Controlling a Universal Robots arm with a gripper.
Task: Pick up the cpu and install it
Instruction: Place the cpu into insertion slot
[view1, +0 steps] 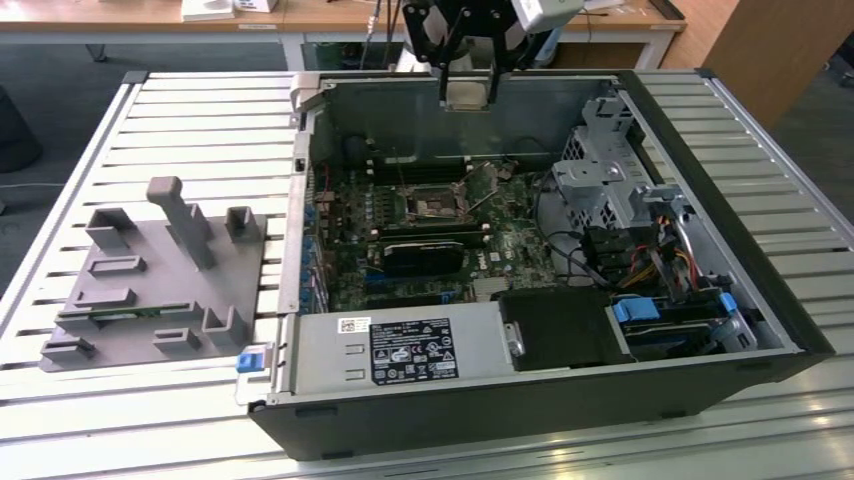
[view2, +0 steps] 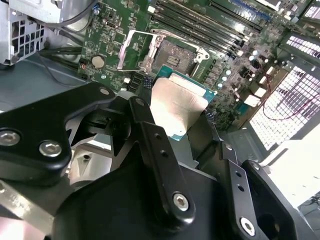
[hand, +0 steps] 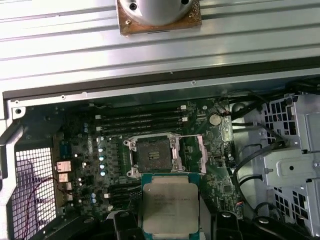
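The cpu (view1: 467, 96) was gripped by two opposite edges between the fingers of the gripper (view1: 469, 88). It was held above the open computer case (view1: 747, 330), at about twelve o'clock from the socket (view1: 434, 205) in the exterior view. The socket's frame was seen swung open. The chip was judged light, thin and stiff, its smooth metal lid liable to slip and its underside fragile. An edge hold was therefore judged best, with the contact face left untouched.
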